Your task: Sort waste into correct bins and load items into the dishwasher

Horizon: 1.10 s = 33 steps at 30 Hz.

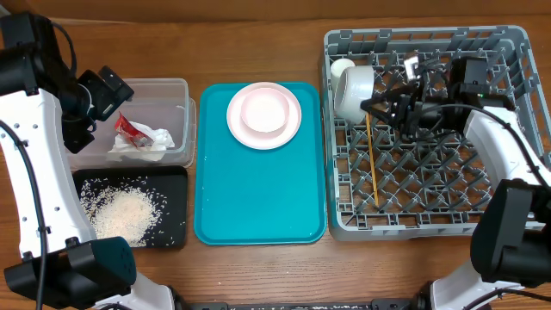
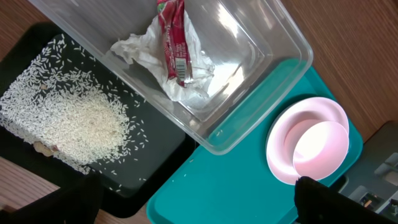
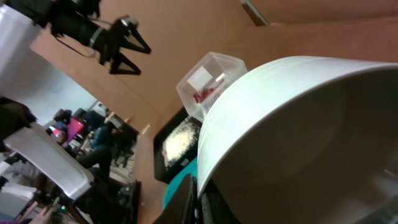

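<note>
Right gripper (image 1: 383, 105) clenched on whitish bowl (image 1: 353, 90) rim, far left of dish rack (image 1: 430, 194). Left gripper (image 1: 112, 93) released, above clear tub (image 1: 172, 103).

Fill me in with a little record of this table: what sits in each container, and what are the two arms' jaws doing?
clear tub: crumpled napkin and red wrapper
black tray: loose rice
teal tray: pink plate with a small bowl on it
dish rack: small cup, chopsticks
left jaws: wide open above the clear tub, holding nothing
right jaws: shut on the white bowl's rim, above the dish rack
</note>
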Available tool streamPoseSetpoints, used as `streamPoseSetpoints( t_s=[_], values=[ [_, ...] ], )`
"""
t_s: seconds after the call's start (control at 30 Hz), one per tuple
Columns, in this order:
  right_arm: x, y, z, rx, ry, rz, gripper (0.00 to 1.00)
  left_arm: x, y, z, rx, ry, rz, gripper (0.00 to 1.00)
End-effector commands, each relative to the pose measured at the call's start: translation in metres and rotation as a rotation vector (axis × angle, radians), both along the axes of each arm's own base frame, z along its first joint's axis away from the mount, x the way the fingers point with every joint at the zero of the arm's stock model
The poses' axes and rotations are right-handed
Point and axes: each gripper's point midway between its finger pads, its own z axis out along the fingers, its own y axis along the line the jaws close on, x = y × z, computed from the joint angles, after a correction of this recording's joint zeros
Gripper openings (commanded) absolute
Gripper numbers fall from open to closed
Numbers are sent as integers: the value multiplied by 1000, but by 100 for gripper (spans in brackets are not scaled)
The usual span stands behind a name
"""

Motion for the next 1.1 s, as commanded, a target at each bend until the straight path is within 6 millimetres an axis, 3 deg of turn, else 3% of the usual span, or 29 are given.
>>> streamPoseSetpoints(
  t_s=[0.0,0.47,1.07],
  values=[
    [-4,2,-8,-32,-56,6,4,-1,-1,14,16,-43,-15,100],
    [-5,15,-33,-83,-101,45,4,-1,-1,14,16,-43,-15,100],
    [6,9,-62,-145,-59,18,4,-1,-1,14,16,-43,-15,100]
  ],
)
